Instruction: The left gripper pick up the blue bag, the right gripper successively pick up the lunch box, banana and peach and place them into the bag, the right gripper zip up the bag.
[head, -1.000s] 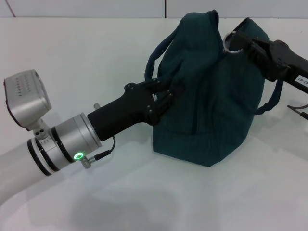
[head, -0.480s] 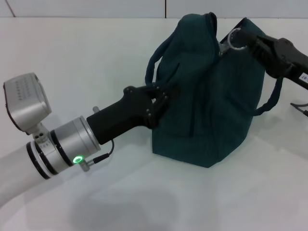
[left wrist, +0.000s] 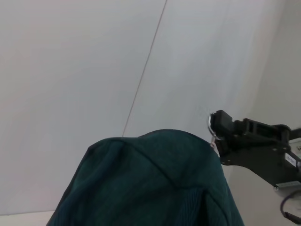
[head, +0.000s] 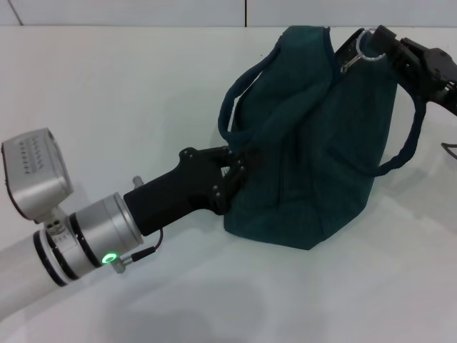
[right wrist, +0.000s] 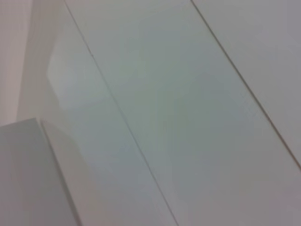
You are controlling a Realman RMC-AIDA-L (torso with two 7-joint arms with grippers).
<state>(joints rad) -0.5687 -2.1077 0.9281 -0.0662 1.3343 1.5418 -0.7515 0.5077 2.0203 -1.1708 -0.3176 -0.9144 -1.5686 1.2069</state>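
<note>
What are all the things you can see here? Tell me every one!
blue bag: one, dark teal-blue, standing on the table in the middle, top closed.
bag handles: two, dark blue loops, one on the bag's left side, one hanging on its right side.
zipper ring pull: one, silver, at the bag's top right corner.
table: one, white, under everything.
wall: white panels with thin seams, behind the table.
lunch box, banana, peach: none in view.
left gripper: one, black on a silver wrist with a green light, pressed against the bag's left side by the handle.
right gripper: one, all black, at the zipper ring pull at the bag's top right.
</note>
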